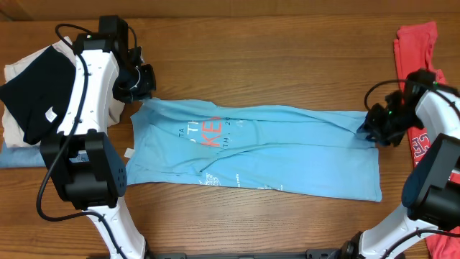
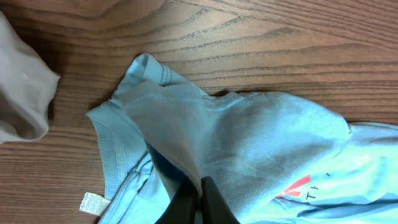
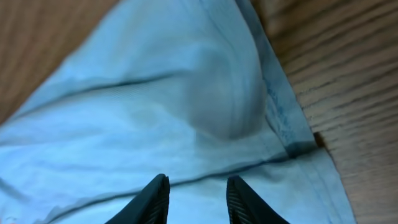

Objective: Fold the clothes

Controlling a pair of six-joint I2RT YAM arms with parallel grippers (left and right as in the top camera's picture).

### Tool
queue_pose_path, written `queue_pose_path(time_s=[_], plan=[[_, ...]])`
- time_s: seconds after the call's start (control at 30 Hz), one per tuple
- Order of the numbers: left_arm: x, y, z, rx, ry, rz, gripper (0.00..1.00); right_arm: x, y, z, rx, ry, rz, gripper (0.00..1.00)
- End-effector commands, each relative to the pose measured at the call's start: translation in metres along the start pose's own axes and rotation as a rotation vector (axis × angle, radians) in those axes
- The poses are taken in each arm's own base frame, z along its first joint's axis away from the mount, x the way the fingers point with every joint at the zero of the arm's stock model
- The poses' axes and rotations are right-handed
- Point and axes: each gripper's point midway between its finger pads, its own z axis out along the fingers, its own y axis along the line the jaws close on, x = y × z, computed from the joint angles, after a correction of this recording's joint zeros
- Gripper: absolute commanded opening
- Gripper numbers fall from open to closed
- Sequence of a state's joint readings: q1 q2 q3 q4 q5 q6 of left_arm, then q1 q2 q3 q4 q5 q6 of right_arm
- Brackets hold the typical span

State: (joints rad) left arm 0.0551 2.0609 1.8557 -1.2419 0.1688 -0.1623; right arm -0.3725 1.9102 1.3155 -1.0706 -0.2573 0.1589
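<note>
The wooden table (image 1: 287,65) is the biggest thing. The light blue T-shirt (image 1: 287,151) lies stretched out across its middle. A coral-red T-shirt (image 1: 417,43) lies at the right edge, partly hidden by the right arm. The left claw (image 2: 200,190) is pinched tight on the blue shirt near its collar — the cloth is lifted a little there. The right claw (image 3: 198,199) sits over the shirt's right end — fingers a little apart, holding nothing.

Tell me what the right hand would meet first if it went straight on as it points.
Probably the light blue T-shirt: the open right hand points at its cloth near the hem. The gap to the cloth is unclear.
</note>
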Motion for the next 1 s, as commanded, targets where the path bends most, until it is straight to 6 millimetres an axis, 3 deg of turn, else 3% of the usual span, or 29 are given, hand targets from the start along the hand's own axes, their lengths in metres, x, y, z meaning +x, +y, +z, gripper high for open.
queue_pose_path(time_s=[0.0, 0.2, 0.4, 0.57, 0.8, 0.97], plan=[[-0.001, 0.0, -0.003, 0.016, -0.006, -0.024, 0.04, 0.004, -0.004, 0.008, -0.006, -0.013, 0.037, 0.34], [-0.001, 0.0, -0.003, 0.016, -0.006, -0.024, 0.04, -0.007, -0.005, 0.019, -0.022, -0.075, 0.071, 0.34], [0.0, 0.0, -0.003, 0.015, 0.0, -0.024, 0.04, -0.024, -0.02, 0.018, 0.059, -0.157, 0.165, 0.33], [0.001, 0.0, -0.003, 0.014, 0.003, -0.025, 0.04, -0.029, -0.019, 0.017, 0.055, -0.18, 0.175, 0.32], [0.002, -0.002, -0.003, 0.014, 0.004, -0.019, 0.04, -0.032, -0.018, 0.016, 0.051, -0.191, 0.172, 0.04], [0.001, 0.008, -0.004, -0.031, -0.002, -0.024, 0.04, -0.037, -0.02, 0.011, 0.047, -0.205, 0.179, 0.04]])
